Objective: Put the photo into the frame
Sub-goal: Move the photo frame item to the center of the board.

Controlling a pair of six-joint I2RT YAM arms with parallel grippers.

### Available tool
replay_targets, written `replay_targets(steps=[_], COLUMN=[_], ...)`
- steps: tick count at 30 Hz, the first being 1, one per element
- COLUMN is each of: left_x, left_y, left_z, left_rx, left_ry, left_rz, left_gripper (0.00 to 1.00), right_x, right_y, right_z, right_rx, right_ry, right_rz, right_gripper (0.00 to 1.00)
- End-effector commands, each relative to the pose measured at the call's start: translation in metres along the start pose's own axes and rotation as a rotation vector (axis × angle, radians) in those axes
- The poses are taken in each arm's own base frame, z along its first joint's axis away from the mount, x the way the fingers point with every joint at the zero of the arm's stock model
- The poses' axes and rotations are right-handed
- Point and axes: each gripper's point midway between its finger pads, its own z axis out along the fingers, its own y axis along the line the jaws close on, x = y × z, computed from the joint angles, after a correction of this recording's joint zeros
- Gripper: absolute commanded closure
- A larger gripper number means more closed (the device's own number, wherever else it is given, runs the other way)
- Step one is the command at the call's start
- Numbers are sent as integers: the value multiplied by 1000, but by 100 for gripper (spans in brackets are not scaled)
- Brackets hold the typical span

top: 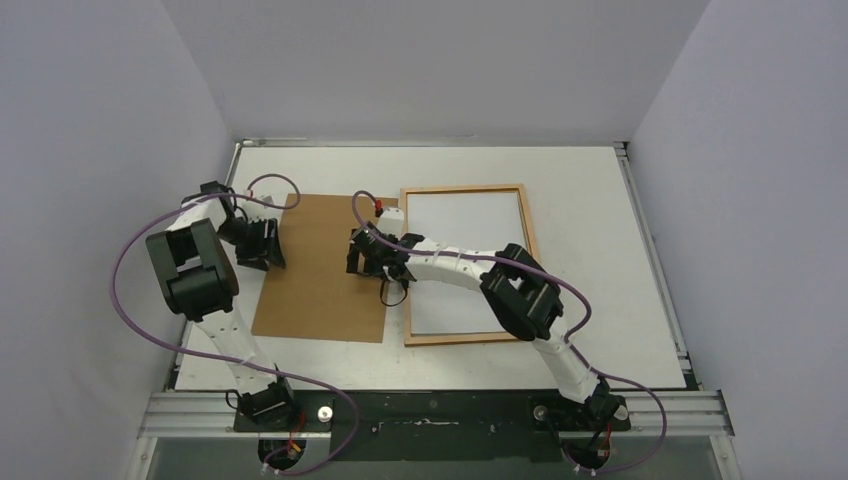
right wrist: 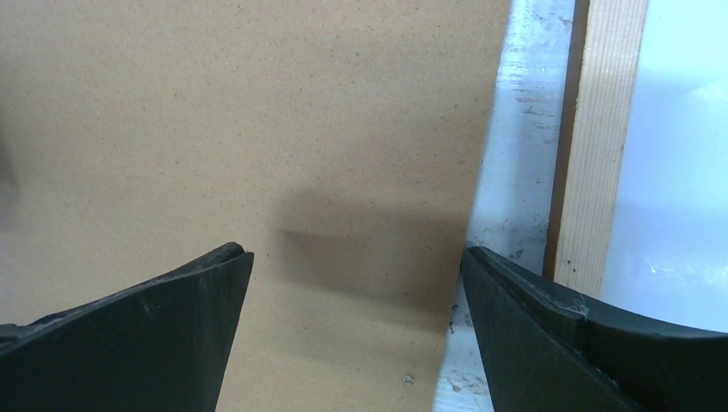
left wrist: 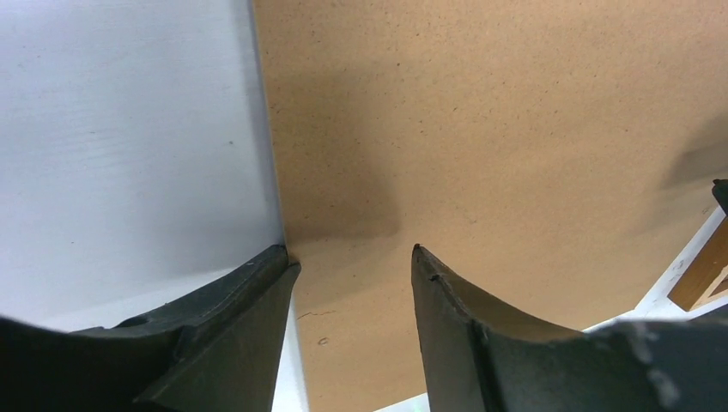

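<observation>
- Fibreboard backing sheet [top: 320, 290] lies flat, centre left on the worktop [top: 600, 250]. The left tool [left wrist: 352, 253] straddles its left edge and the right tool [right wrist: 356, 253] its right edge, jaws apart, probably to lift it.
- Just right lies the frame [top: 465, 188], a narrow worktop strip between them.
- The white sheet filling the frame is probably the photo [top: 470, 220], face down.

Two white arms with black joints and trailing purple cables

The left arm [top: 228, 340] and right arm [top: 452, 266] are built from slim white tubes. Each has a bulky black joint block [top: 190, 265] midway and a black base [top: 262, 405] at the bottom of the picture. A purple cable [top: 118, 262] loops loosely along each arm. A small red plug [top: 379, 207] shows near the centre. Close up, the fingers [left wrist: 232, 318] are dark matte wedges tapering to thin tips.
</observation>
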Motion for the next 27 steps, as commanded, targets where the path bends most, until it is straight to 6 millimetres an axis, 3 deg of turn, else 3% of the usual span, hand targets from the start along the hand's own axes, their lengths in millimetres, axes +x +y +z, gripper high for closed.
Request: replay_targets(steps=[1, 8, 11, 16, 27], left_x=[6, 15, 21, 25, 36], left_y=[-15, -16, -16, -12, -11], left_z=[16, 29, 32, 35, 48], left_rx=[93, 98, 96, 80, 90], left_ry=[17, 47, 59, 65, 89], left_rz=[-35, -45, -42, -50, -74], left_gripper=[52, 77, 95, 98, 100], right_x=[-1, -2, 0, -1, -30], right_y=[18, 29, 38, 51, 90], right_z=[5, 0, -2, -8, -44], right_rx=[-68, -120, -156, -209, -382], right_ry=[-6, 3, 8, 26, 6], right_rz=[51, 86, 93, 109, 178], right_gripper=[3, 3, 3, 4, 4])
